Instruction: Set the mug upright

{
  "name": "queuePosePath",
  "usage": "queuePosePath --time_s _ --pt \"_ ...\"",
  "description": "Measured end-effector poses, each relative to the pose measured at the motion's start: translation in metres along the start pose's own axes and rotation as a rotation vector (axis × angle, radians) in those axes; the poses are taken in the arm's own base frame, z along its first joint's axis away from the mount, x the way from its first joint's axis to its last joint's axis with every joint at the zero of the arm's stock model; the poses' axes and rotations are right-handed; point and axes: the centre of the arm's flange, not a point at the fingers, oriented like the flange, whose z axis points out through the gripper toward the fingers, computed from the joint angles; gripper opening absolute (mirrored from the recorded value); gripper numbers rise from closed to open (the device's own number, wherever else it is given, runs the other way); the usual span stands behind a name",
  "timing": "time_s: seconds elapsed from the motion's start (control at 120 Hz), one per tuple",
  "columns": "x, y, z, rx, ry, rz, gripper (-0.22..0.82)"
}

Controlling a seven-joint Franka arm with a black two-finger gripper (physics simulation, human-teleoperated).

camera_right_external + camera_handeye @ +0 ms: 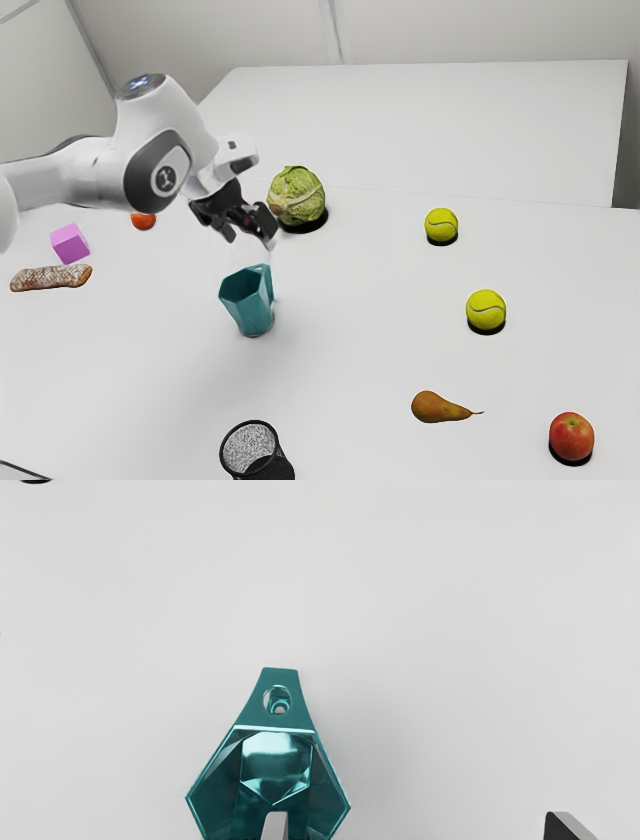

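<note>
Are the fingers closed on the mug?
No, the wrist view shows the fingers wide apart, one in line with the mug and the other well off to its side.

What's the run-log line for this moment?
mug: upright on table, opening up | gripper: open, above mug | fingers: wide apart, clear of mug

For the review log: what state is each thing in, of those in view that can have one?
Gripper: open, fingers apart, holding nothing.
Teal mug: upright, mouth up; looks empty.
Black-rimmed container: upright, mouth up; contents unclear.
Pear: lying on its side, looks whole.
Red apple: looks whole.
Cabbage: looks uncut.
</note>
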Motion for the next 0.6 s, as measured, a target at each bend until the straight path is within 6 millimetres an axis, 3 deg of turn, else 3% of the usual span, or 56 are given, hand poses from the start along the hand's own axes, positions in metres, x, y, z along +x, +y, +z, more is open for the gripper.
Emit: queuePosePath --time_s 0.117,0.6 --pt "0.017 0.003 -0.035 -0.009 -0.028 0.003 0.56" --pt "0.069 0.011 -0.119 -0.011 -0.130 0.026 0.58"
